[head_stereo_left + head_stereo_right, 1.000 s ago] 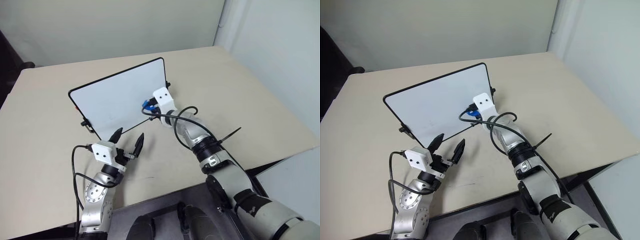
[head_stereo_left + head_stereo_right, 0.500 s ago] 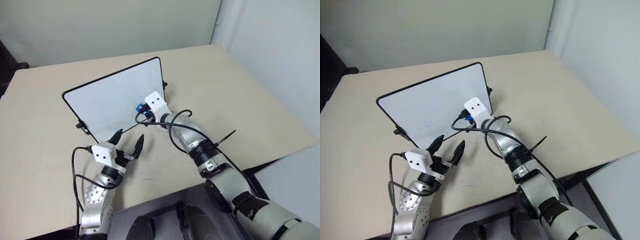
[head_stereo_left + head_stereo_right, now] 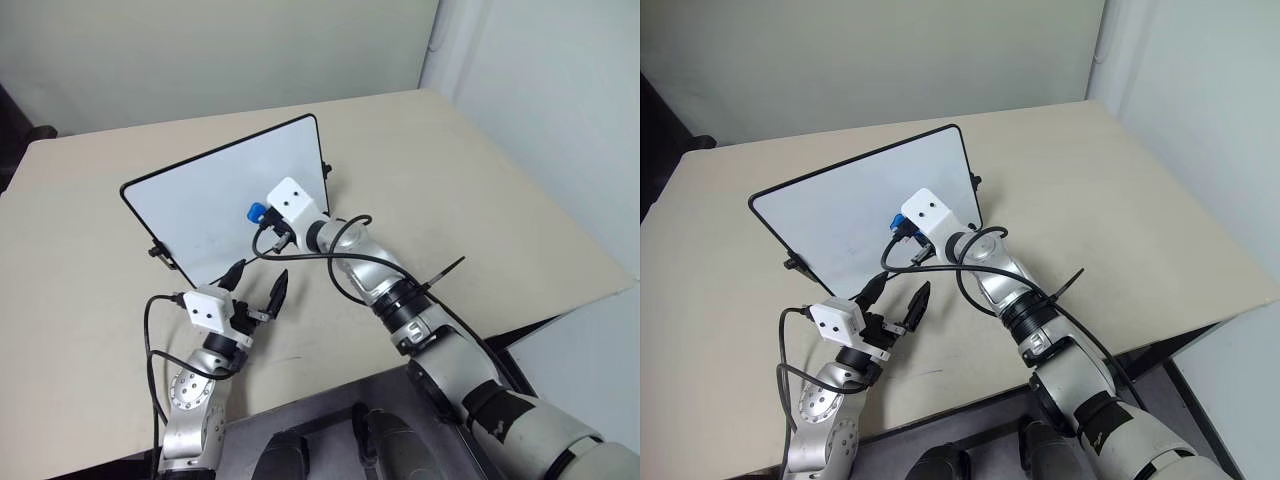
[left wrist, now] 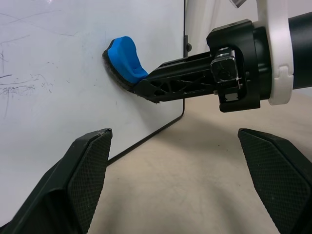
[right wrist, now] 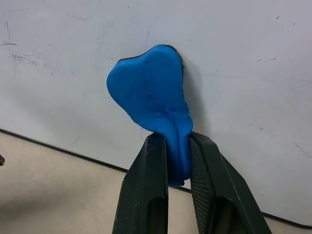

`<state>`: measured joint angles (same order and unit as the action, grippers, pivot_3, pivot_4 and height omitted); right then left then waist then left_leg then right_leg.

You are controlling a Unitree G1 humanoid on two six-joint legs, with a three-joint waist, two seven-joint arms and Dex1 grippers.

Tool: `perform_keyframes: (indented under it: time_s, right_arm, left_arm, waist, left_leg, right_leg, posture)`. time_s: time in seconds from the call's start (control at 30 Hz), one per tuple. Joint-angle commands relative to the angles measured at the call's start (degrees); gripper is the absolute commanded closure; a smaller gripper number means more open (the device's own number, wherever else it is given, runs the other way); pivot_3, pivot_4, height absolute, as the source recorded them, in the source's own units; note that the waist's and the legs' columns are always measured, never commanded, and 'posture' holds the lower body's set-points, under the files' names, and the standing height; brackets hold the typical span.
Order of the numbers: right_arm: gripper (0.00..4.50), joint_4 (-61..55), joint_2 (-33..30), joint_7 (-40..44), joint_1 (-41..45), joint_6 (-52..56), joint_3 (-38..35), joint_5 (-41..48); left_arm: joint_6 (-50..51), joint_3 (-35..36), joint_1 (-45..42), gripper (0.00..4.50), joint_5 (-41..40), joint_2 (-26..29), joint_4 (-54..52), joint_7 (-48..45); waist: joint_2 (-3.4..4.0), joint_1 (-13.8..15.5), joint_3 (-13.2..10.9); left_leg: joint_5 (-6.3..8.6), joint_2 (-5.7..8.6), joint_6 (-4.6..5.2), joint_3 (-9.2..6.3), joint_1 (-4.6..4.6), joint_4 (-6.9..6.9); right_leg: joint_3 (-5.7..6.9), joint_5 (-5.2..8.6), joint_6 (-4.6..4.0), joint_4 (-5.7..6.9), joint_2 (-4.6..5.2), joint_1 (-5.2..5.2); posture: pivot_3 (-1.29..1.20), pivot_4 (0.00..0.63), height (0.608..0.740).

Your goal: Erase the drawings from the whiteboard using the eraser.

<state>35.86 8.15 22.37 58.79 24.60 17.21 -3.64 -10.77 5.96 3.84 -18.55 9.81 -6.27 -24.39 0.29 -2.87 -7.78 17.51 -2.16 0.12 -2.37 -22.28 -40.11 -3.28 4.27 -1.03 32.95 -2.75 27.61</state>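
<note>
The soft bright-blue eraser (image 5: 152, 97) is squashed flat against the shiny white whiteboard with a thin black frame (image 3: 200, 200), near the board's middle. The right gripper (image 5: 177, 161) has its two black fingers pinched shut on it.

The eraser is bent, so it might slip out if pushed too hard. The board leans up on the beige table (image 3: 480, 180), so a hard push might tip it back.

Faint grey marks (image 4: 24, 85) sit toward 9 o'clock of the eraser.

A second ago the eraser was nearer the board's 3 o'clock edge; it has slid toward 9 o'clock.

The left gripper (image 4: 170, 161) waits at the board's 6 o'clock edge, fingers wide apart, holding nothing.
</note>
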Motion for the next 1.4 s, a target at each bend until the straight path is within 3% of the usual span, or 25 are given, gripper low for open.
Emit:
perform_keyframes:
  time_s: [0.03,0.33,0.63,0.83,0.97,1.1,1.3,1.4]
  right_arm:
    - [4.15,-1.1,1.3,-1.8,0.6,-0.9,-1.9,0.5]
    - [4.15,-1.1,-3.6,-5.2,-1.4,5.8,-6.1,0.5]
    - [4.15,-25.5,-12.1,0.7,-11.0,20.1,-5.0,1.6]
    - [4.15,-44.1,-20.4,6.8,-17.0,38.1,-5.7,6.9]
    - [4.15,-51.3,-24.6,9.2,-18.7,53.2,-10.8,13.0]
    - [4.15,-55.5,-28.8,8.8,-20.8,60.0,-12.3,15.6]
    - [2.11,-57.1,-30.9,8.3,-22.6,64.1,-12.5,18.8]
    - [1.04,-57.1,-31.7,7.1,-24.5,59.8,-11.7,18.5]
  left_arm:
    - [-0.4,0.0,0.2,0.0,-0.5,-0.2,-2.1,0.0]
    - [-0.3,0.5,-1.0,0.0,-0.9,0.2,-0.5,-0.7]
    - [0.1,-0.3,-1.9,0.0,-1.3,0.1,0.8,-1.7]
    - [-0.2,-0.8,-2.4,0.0,-0.8,-0.4,1.7,-1.8]
    - [-0.5,-1.1,-2.8,0.0,-0.5,-0.7,2.5,-1.9]
    - [-0.6,-1.5,-3.2,0.0,-0.2,-1.1,3.2,-2.0]
    - [-0.7,-2.0,-3.9,0.0,0.0,-1.5,4.2,-2.3]
    - [-0.6,-2.1,-4.3,0.0,0.0,-1.6,4.5,-2.4]
  waist:
    - [0.0,0.0,0.0]
    - [-0.01,0.9,0.0]
    - [-0.02,1.5,0.0]
    - [-0.04,1.7,0.0]
    - [-0.04,1.8,0.0]
    - [-0.04,1.9,0.0]
    - [-0.04,2.0,0.0]
    - [-0.04,2.0,0.0]
  left_leg:
    - [0.0,0.0,0.0,0.01,0.0,0.0]
    - [-0.06,0.01,0.08,-0.02,0.08,-0.09]
    - [0.08,0.01,-0.15,0.01,0.08,-0.05]
    - [0.13,0.02,-0.16,0.11,0.08,-0.08]
    - [0.17,0.08,-0.08,0.14,0.29,-0.13]
    - [0.17,0.13,-0.07,0.15,0.36,-0.18]
    - [0.17,0.18,-0.03,0.14,0.42,-0.17]
    - [0.1,0.27,0.06,0.12,0.44,-0.18]
  right_leg:
    - [0.0,0.0,0.0,0.0,0.0,0.0]
    - [0.0,-0.05,-0.08,0.0,0.0,-0.18]
    - [0.0,-0.12,-0.37,-0.05,0.0,-0.19]
    - [-0.01,0.15,-0.22,-0.09,0.01,-0.23]
    - [-0.08,0.35,0.04,-0.11,0.01,-0.51]
    - [-0.11,0.57,0.48,-0.1,0.01,-0.6]
    - [-0.11,0.46,0.54,-0.07,0.01,-0.66]
    - [-0.11,0.41,0.58,-0.07,0.0,-0.74]
  posture:
    - [0.0,0.15,0.74]
    - [0.0,0.15,0.74]
    - [0.0,0.15,0.74]
    - [0.0,0.15,0.74]
    - [0.0,0.15,0.74]
    - [0.0,0.15,0.74]
    - [0.0,0.15,0.74]
    - [0.0,0.15,0.74]
